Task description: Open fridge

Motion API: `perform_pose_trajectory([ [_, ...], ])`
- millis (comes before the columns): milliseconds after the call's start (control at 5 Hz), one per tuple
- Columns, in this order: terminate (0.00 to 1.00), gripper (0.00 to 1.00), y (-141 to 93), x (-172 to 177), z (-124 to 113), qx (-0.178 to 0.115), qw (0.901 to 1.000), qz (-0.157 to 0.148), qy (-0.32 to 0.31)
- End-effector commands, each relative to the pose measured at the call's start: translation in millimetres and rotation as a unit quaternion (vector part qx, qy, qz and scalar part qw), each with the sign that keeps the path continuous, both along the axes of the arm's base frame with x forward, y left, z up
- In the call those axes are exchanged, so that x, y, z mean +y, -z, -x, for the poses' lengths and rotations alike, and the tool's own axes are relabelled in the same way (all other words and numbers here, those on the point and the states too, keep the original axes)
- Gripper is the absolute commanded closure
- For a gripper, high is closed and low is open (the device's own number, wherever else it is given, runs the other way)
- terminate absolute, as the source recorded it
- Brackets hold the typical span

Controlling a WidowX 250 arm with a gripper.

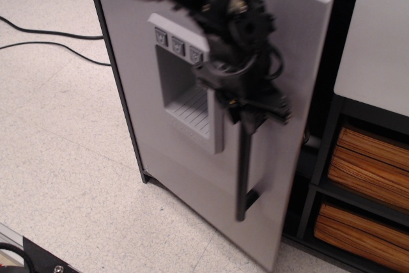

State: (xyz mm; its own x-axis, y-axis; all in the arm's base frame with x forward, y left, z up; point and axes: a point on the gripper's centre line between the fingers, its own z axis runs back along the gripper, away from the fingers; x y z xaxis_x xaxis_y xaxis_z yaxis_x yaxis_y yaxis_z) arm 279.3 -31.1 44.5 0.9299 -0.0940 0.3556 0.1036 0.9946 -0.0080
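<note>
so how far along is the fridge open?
Done: the fridge door has swung clear of its frame on the right, with a dark gap behind its free edge. In hand: the end effector is clamped at the top of the black bar handle. Left: the door is only partly open, so more swing remains.
</note>
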Motion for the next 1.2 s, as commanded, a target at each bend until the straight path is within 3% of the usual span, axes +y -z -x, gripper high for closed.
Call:
perform_pose_trajectory([
  [0, 0.0, 0.0, -21.1, 33.0, 21.9, 0.033, 0.999, 0.03, -0.004],
  [200, 0.0, 0.0, -17.6, 34.4, 30.6, 0.073, 0.997, 0.024, -0.01],
  [600, 0.0, 0.0, 11.5, 24.0, 62.1, 0.079, 0.9963, -0.017, 0.03],
  [1000, 0.0, 0.0, 25.7, -43.5, 64.3, 0.086, 0.9955, -0.011, 0.039],
])
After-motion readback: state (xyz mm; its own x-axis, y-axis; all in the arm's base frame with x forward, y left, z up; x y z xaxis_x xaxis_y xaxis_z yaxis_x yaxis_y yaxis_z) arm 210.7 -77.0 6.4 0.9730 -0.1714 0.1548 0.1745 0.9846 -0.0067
